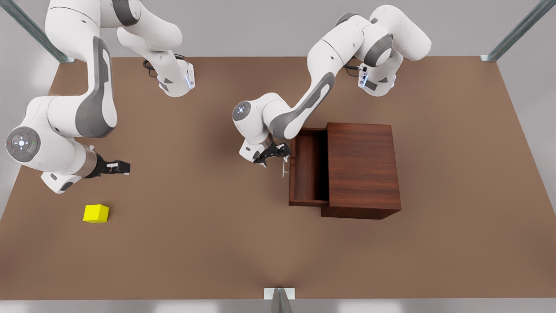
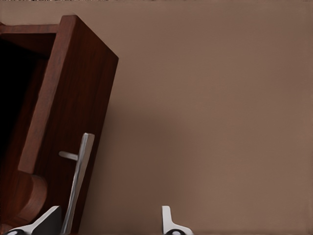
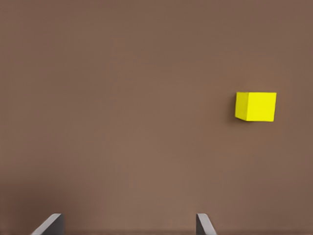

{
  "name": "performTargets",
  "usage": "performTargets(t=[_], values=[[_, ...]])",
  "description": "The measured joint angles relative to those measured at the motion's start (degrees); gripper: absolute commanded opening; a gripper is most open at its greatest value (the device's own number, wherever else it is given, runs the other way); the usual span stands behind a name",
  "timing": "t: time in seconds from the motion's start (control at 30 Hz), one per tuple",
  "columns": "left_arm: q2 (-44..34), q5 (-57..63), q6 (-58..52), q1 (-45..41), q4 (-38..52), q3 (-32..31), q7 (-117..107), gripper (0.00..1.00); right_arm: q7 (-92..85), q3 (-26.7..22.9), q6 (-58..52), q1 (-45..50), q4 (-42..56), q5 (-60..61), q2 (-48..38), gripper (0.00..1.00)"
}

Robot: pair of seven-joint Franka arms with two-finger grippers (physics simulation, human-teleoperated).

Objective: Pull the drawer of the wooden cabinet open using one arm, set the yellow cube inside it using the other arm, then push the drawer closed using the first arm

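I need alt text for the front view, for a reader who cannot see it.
The drawer of the wooden cabinet stands pulled open, with the left tool open at its silver handle. At the front view's left, the open right tool hangs above the brown table, apart from the yellow cube.

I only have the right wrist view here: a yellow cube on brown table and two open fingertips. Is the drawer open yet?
Observer: Yes. In the front view the drawer is pulled out of the cabinet, and nothing lies inside it.
Operator: Where is the other gripper?
Observer: The left gripper is at the drawer's front; its wrist view shows open fingers with the handle beside one of them, not gripped.
Operator: And mine, relative to the cube?
Observer: The right gripper is apart from the cube, touching nothing.
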Motion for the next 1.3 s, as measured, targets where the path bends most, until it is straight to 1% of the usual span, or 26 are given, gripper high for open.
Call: performTargets(t=[0.03,0.07,0.13,0.17,0.2,0.27,0.3,0.33,0.37,0.4,0.53,0.6,0.7,0.83,0.93,1.0,1.13,1.2,1.23,1.3], values=[[-0.8,-0.2,-1.7,0.1,2.2,-1.0,0.1,1.0,0.0,0.0,0.0,0.0,0.0,0.0,0.4,1.0],[-3.1,-0.7,-4.6,0.1,4.9,-2.5,0.3,1.0,0.0,0.0,-0.1,0.0,0.1,0.0,0.6,1.0],[-10.3,-1.4,-11.2,0.0,7.2,-5.3,0.8,1.0,0.1,0.0,-0.1,-0.1,0.1,0.1,0.7,1.0],[-13.7,-1.9,-15.0,2.2,7.4,-5.9,1.6,1.0,0.1,0.0,-0.1,-0.1,0.1,0.1,0.8,1.0],[-17.9,-3.3,-18.7,8.0,7.1,-6.1,3.2,1.0,0.1,-0.2,0.0,-0.2,0.1,0.1,1.4,1.0],[-24.2,-7.6,-25.0,27.1,4.6,-6.0,8.3,1.0,0.1,-2.4,0.5,-1.3,0.3,0.1,3.8,1.0],[-28.5,-10.6,-25.6,36.1,-2.6,-5.7,11.1,1.0,0.2,-3.3,1.2,-2.2,0.3,0.1,5.0,1.0],[-35.1,-13.0,-23.5,41.5,-14.8,-4.3,13.8,1.0,0.4,-3.7,2.1,-3.0,0.4,0.0,6.2,1.0],[-38.2,-15.0,-21.5,44.8,-20.9,-3.2,16.4,1.0,0.6,-4.1,3.1,-3.3,0.4,-0.1,7.3,1.0],[-38.5,-16.1,-19.8,46.5,-21.9,-2.7,18.8,1.0,0.9,-4.4,4.0,-3.8,0.8,-0.3,8.2,1.0],[-37.4,-18.6,-15.3,45.3,-22.3,-2.1,27.1,1.0,1.7,-4.6,7.6,-8.4,5.5,-0.5,14.2,1.0],[-37.5,-20.1,-13.7,46.2,-22.4,-1.8,30.7,1.0,2.0,-4.6,8.9,-10.5,10.4,0.3,19.5,1.0],[-38.2,-21.4,-11.9,47.3,-23.4,-1.1,35.3,1.0,1.9,-4.6,10.5,-11.5,16.9,1.3,26.0,1.0],[-39.4,-22.1,-10.8,47.4,-25.4,-0.5,40.4,1.0,1.1,-3.5,12.7,-12.5,20.7,1.8,31.9,1.0],[-39.7,-22.3,-10.3,47.4,-25.8,-0.4,43.6,1.0,0.0,-0.3,14.1,-16.6,21.2,1.2,33.4,1.0],[-39.6,-22.3,-10.1,47.3,-25.5,-0.4,45.4,1.0,-1.0,3.4,15.1,-19.6,21.4,-1.2,34.9,1.0],[-39.6,-22.3,-9.9,47.2,-25.4,-0.4,48.6,1.0,-3.0,5.7,16.8,-21.0,22.4,-4.4,37.5,1.0],[-39.5,-22.3,-9.8,47.3,-25.4,-0.5,50.0,1.0,-3.8,10.9,17.4,-23.9,22.5,-8.4,37.8,1.0],[-39.5,-22.3,-9.8,47.3,-25.4,-0.5,50.6,1.0,-4.2,12.5,17.6,-24.8,22.4,-10.4,37.8,1.0],[-39.5,-22.3,-9.8,47.2,-25.5,-0.5,51.7,1.0,-5.0,13.8,17.9,-25.5,22.4,-13.5,37.8,1.0]])
